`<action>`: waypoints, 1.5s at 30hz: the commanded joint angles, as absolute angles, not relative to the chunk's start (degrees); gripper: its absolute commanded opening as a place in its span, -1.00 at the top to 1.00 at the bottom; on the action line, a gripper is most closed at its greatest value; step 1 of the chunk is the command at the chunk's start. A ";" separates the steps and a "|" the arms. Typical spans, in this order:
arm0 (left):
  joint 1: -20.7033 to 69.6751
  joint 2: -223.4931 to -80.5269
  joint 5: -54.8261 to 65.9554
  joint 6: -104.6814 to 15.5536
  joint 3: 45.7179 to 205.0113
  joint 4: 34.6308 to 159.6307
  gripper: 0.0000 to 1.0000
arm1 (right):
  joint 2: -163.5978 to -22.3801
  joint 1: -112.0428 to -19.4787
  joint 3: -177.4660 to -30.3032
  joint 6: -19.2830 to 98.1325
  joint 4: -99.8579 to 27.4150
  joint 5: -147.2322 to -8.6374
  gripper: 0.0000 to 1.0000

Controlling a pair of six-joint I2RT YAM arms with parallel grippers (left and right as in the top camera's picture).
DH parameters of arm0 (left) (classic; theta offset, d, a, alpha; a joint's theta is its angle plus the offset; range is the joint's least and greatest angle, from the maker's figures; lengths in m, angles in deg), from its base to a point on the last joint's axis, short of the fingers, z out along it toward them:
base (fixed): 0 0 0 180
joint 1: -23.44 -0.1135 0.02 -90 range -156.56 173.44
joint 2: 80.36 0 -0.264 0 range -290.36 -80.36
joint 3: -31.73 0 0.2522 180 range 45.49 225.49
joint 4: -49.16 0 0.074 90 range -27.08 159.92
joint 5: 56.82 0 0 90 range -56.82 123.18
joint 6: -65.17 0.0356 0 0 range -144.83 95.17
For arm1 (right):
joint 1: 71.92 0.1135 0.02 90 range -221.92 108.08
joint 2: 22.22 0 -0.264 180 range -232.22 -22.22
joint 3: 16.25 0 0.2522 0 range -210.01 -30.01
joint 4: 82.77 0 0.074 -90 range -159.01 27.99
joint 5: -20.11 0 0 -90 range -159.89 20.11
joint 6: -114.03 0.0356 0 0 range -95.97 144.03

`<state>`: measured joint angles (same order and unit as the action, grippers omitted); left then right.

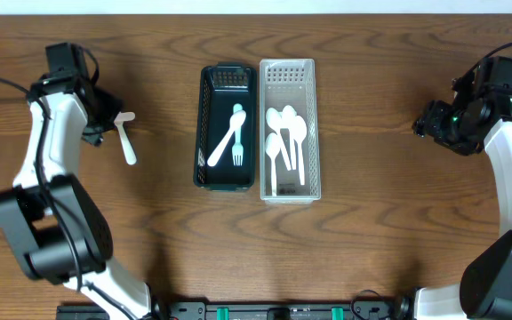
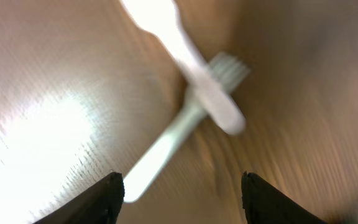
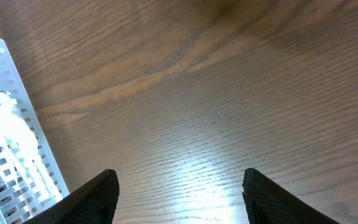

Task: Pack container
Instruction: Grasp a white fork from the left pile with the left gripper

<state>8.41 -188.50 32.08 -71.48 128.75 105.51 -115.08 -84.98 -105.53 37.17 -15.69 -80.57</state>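
**A:** Where to find the loose fork [image 2: 174, 132]?

**B:** On the bare wood of the table [image 1: 167, 240], left of the dark basket [image 1: 229, 78] and well apart from it. Just beside the left gripper [image 2: 182, 190].

**A:** Pointing which way?

**B:** Judging by the left wrist view, tines up and to the right, handle down and to the left. Long axis on a diagonal. Blurred, though.

**A:** Anything in the way?

**B:** Crossed near the neck by a second white utensil [image 2: 191, 59] on the opposite diagonal. Too smeared to tell which kind.

**A:** And relative to the fingertips [image 2: 110, 196]?

**B:** Ahead of both, not between them, touching neither. Handle end nearest the tip on the left of that view. Spread wide at the jaws, gripping nothing.

**A:** What else around?

**B:** Inside the dark basket, two packed utensils [image 1: 236, 133], one white, one light blue, crossing. Right against its right side, a clear perforated basket [image 1: 287, 71] with several white spoons [image 1: 284, 133] lying lengthwise.

**A:** And the right gripper [image 3: 179, 186]?

**B:** Far right, well apart from both baskets, above bare wood. Parted at the fingers, empty. Only a corner of the clear perforated basket at the left edge of its wrist view.
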 commanded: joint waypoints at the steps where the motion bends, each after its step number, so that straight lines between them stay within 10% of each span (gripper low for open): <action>1: 7.38 -191.30 32.38 -91.79 128.71 105.38 -0.23 | -115.12 -85.36 -105.38 36.80 -15.58 -80.63 -0.34; 45: 2.60 -208.35 20.76 -111.76 128.71 91.37 0.28 | -115.12 -85.36 -105.23 36.80 -11.97 -80.63 -0.27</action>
